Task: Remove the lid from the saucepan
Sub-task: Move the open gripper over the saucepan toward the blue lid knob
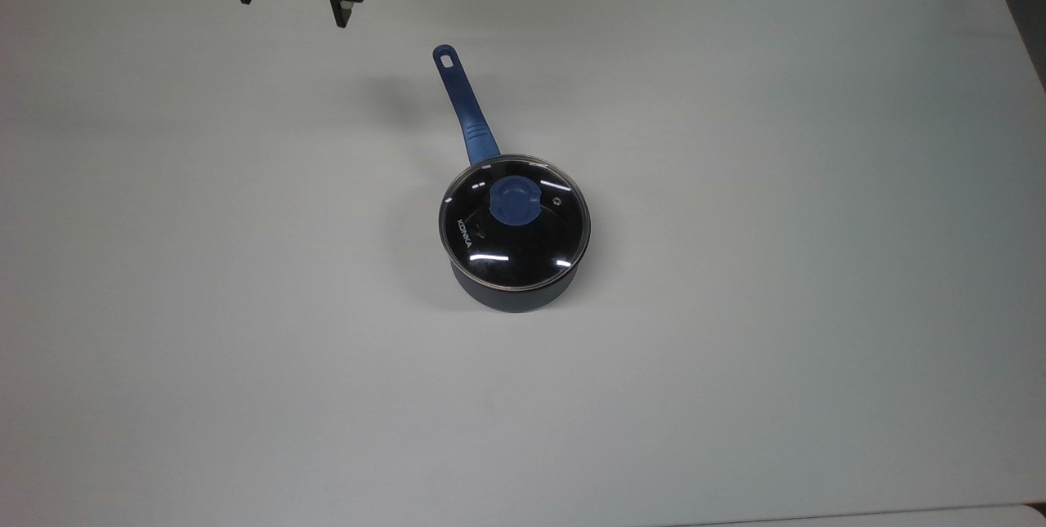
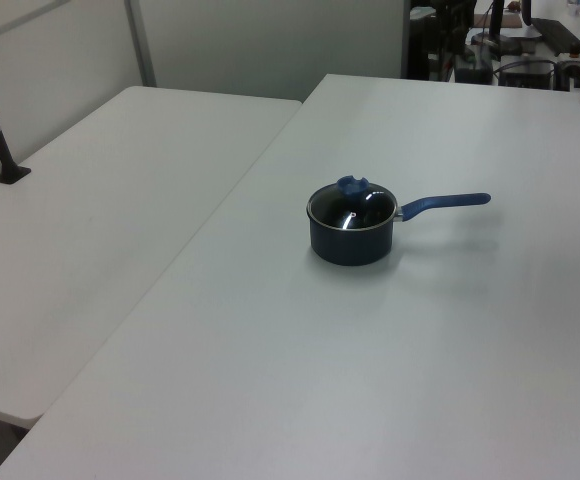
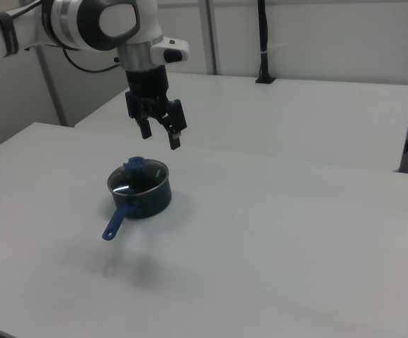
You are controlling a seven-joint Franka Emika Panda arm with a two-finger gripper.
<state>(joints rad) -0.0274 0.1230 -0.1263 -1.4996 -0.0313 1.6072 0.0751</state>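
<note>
The lid (image 1: 515, 221) sits on the saucepan (image 1: 511, 292) mid-desk (image 1: 776, 347), while the gripper (image 1: 294, 8) hangs near the far edge, fingers (image 3: 176, 143) apart

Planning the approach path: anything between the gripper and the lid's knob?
Nothing. In the top view, bare white table separates the open gripper from the lid; the saucepan handle lies just beside that line. In the right view, the gripper hangs above the lid.

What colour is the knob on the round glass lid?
Blue knob, clearest in the top view.
</note>
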